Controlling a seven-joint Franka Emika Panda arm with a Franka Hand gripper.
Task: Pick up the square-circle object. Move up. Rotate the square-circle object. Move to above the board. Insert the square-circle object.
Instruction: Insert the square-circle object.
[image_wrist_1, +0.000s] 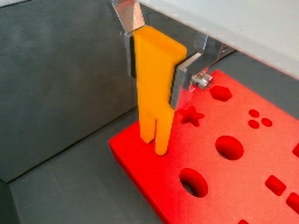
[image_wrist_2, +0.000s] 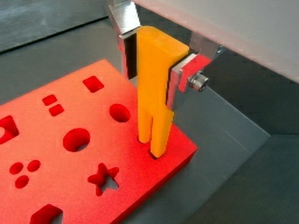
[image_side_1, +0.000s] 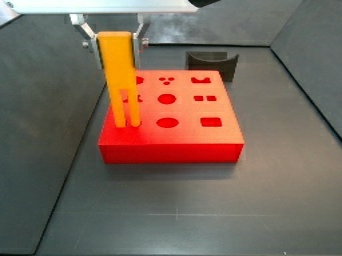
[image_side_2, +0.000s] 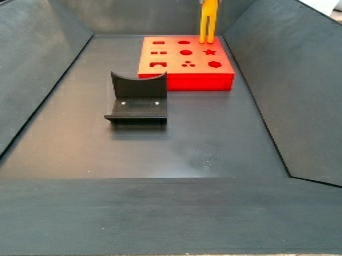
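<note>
1. the gripper (image_side_1: 118, 38) hangs over the board's (image_side_1: 187, 140) left edge in a side view, its fingers (image_wrist_1: 126, 48) clamped on the upper part of the peg (image_side_1: 120, 80).
2. the peg stands upright, prongs down, tips at the board's top by the star hole (image_wrist_2: 104, 178).
3. right of it, behind the board, sits the dark holder (image_side_1: 210, 64).

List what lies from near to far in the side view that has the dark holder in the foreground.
Holder → board → peg, standing upright at the board's far edge, held from above by the hand, which is mostly cut off by the frame.
</note>
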